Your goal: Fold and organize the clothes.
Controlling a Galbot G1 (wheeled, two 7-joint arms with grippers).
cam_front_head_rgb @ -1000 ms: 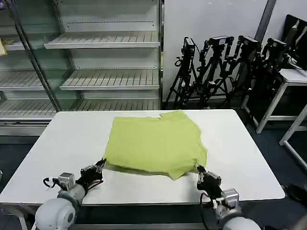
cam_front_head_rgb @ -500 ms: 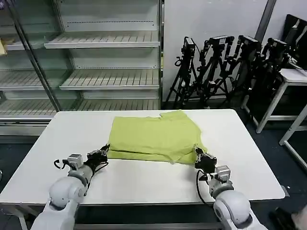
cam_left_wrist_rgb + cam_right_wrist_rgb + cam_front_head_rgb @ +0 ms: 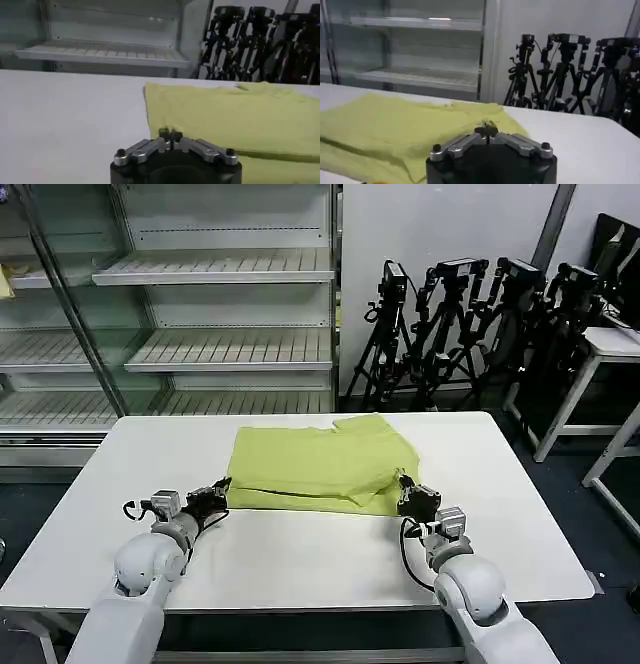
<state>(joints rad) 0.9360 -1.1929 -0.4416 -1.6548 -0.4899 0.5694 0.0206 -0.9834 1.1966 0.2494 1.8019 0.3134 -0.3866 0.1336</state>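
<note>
Left gripper (image 3: 222, 484) and right gripper (image 3: 404, 487) are each pinched onto the near corners of the lime T-shirt (image 3: 318, 462). Shirt's folded, lying mid-table (image 3: 300, 559), closer to the far edge.

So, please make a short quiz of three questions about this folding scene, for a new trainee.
1. True or false: the T-shirt hangs over the table edge.
2. Which grippers pinch the near hem of the shirt? A) left only B) right only C) both
3. Fill in: behind the table stands an empty ___ unit.

Key:
1. False; it lies wholly on the table.
2. C; the left gripper and the right gripper are each shut on a near corner.
3. Shelf.
</note>
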